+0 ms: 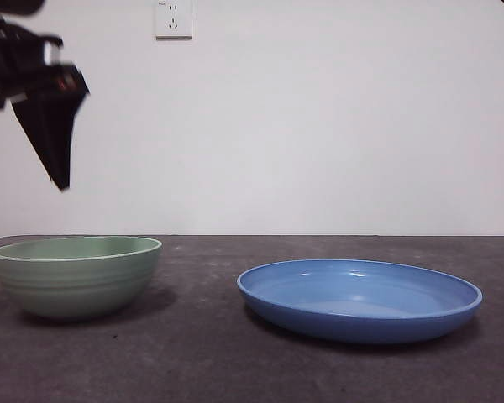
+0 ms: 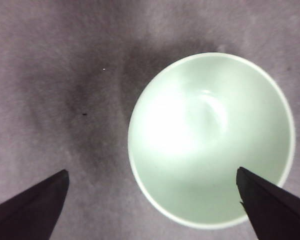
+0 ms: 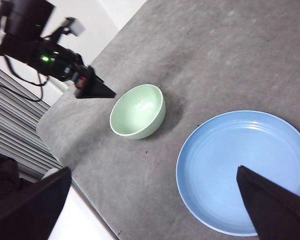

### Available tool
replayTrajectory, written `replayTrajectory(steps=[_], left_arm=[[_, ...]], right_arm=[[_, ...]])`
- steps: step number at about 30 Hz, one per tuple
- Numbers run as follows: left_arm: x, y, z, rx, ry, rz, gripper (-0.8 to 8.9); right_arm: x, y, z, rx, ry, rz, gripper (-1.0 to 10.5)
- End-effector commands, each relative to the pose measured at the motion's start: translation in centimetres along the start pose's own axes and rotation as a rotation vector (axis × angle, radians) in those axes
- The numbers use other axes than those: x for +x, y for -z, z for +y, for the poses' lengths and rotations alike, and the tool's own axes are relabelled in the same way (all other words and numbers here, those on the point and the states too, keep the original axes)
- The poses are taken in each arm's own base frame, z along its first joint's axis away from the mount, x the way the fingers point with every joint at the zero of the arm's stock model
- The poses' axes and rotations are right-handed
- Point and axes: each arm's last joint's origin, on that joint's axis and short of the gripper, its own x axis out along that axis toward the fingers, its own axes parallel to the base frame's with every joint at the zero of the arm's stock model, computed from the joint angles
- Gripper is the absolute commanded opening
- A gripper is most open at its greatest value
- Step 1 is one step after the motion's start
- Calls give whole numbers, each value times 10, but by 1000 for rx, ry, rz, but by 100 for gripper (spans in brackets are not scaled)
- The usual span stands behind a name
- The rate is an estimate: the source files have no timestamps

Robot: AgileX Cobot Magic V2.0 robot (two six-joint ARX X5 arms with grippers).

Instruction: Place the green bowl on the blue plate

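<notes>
**Two dishes apart on a grey table, both bare inside**

Two round dishes sit upright on the dark grey table (image 1: 210,353), well apart, with open tabletop between them. The green bowl (image 1: 77,275) stands at the lower left of the front view, its mouth facing straight up and its ridged wall resting flat on its base. Seen from the left wrist camera, the green bowl (image 2: 211,137) shows only a smooth, pale, glossy interior; nothing lies in it. The blue plate (image 1: 359,299) sits at the lower right of the front view, level, rim up, wider and much shallower than the bowl. In the right wrist view the blue plate (image 3: 245,170) holds nothing either, only light glancing off its glaze, and the green bowl (image 3: 138,111) lies near the frame's centre, beside it but not touching.

The left gripper (image 1: 52,126) hangs in the upper left of the front view, above the bowl and clear of it. In its own wrist view the left gripper (image 2: 155,205) has its jaws spread wide and holds nothing. The right gripper (image 3: 155,210) is high over the plate, jaws likewise spread wide and bare. A white wall socket (image 1: 173,18) sits at the top of the front view.
</notes>
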Motion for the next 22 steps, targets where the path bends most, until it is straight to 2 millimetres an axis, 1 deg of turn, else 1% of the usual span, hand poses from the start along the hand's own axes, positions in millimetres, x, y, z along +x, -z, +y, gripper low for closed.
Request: replayTrajectory(steps=[1,10,15,19,22], left_arm=[[13,-8,0,19,1,22,561],[51,-16,4,11,-1,89,548],[65,-19,6,9,-1,109,362],[67,-20,6,10,-1,96,261],[67,-20,6,10,-1,97,137]], right_arm=[[-1,-4,2,-24,-7,-9,622],[-1,-4,2,-24,-7,-9,622],[-1,-4,2,-24,-7,-9,622],[-1,-4,2,-24,-7,-9,622],[-1,-4,2,-24,-7,-9,622]])
